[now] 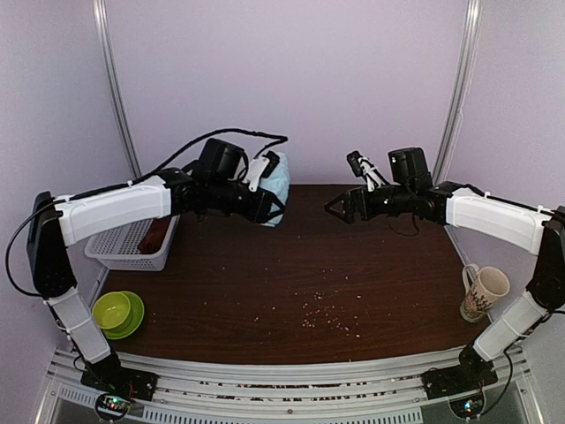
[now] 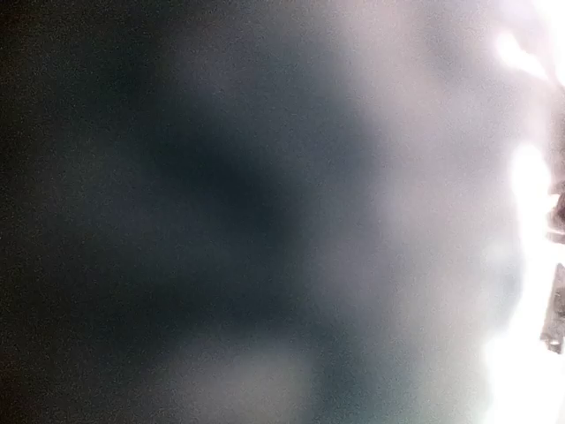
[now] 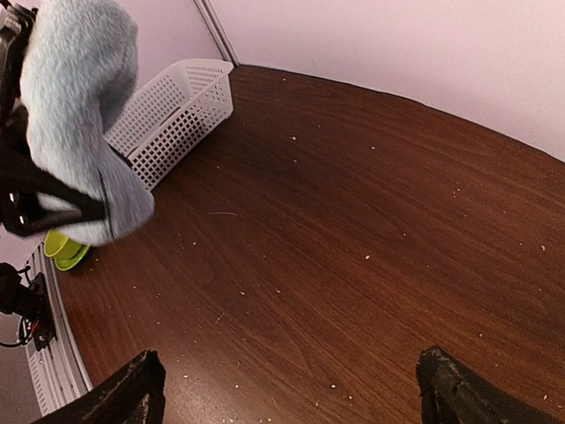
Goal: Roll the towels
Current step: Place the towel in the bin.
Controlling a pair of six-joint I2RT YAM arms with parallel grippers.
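My left gripper (image 1: 269,208) is shut on the pale light-blue towel (image 1: 279,185), a bunched roll held up off the table at the back, near the wall. In the right wrist view that towel (image 3: 79,97) hangs at the upper left with the left gripper's black fingers (image 3: 53,199) around it. The left wrist view is a blur with cloth against the lens. My right gripper (image 1: 334,208) hovers to the towel's right, apart from it. It stands open and empty (image 3: 287,371) over bare wood. The rust-red towel (image 1: 157,233) lies in the white basket (image 1: 119,247).
The white basket (image 3: 177,115) sits at the table's left edge, with a green bowl (image 1: 116,311) in front of it. A mug (image 1: 483,291) stands at the right edge. Crumbs (image 1: 327,314) are scattered over the brown table (image 1: 265,291).
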